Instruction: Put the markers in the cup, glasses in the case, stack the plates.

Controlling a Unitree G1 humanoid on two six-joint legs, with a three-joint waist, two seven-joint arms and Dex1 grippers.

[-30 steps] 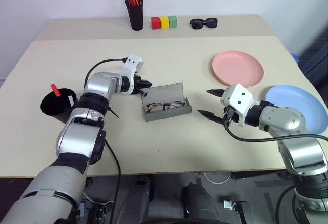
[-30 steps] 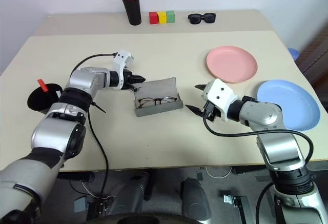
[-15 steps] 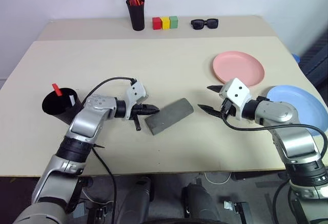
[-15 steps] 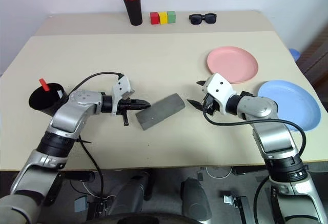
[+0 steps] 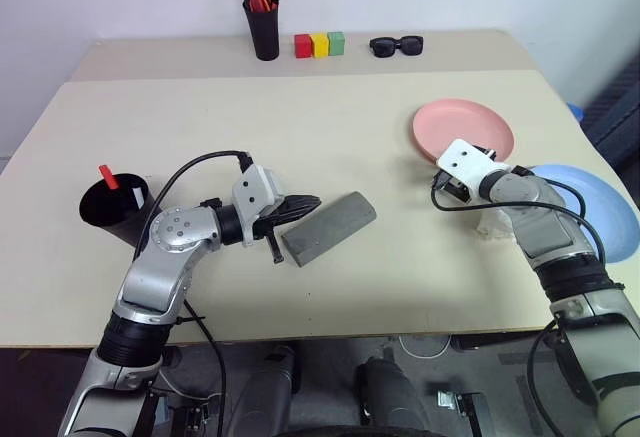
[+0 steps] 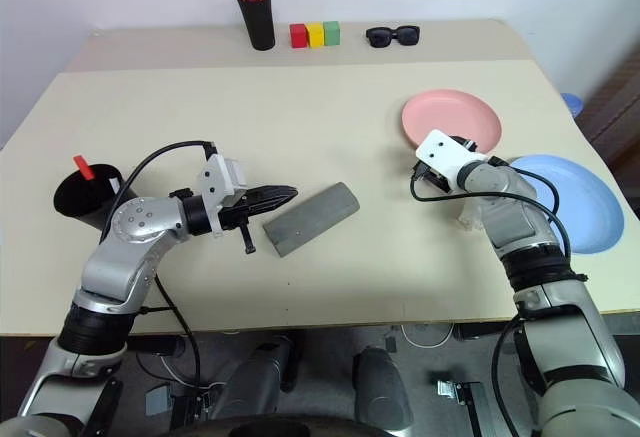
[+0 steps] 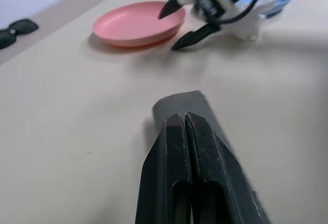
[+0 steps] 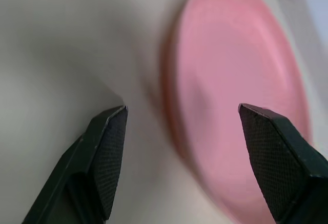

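Case closed on table; right end effector at pink plate, left end effector beside case.

The grey case [image 5: 329, 227] is seen lying shut near the middle of the table [image 5: 300, 127], with the left end effector [image 5: 305, 202] held just beside its near-left end, fingers pressed together and nothing held. The right end effector [image 8: 182, 147] is seen with fingers spread wide and empty, poised at the near edge of the salmon pink plate [image 5: 465, 129]; contact with the rim cannot be told. The light blue plate [image 5: 610, 212] lies to the right of the pink one, apart from it. The squat black cup [image 5: 112, 207] stands at the table's left side with a red marker [image 5: 107, 175] sticking out of it, well apart from both end effectors.
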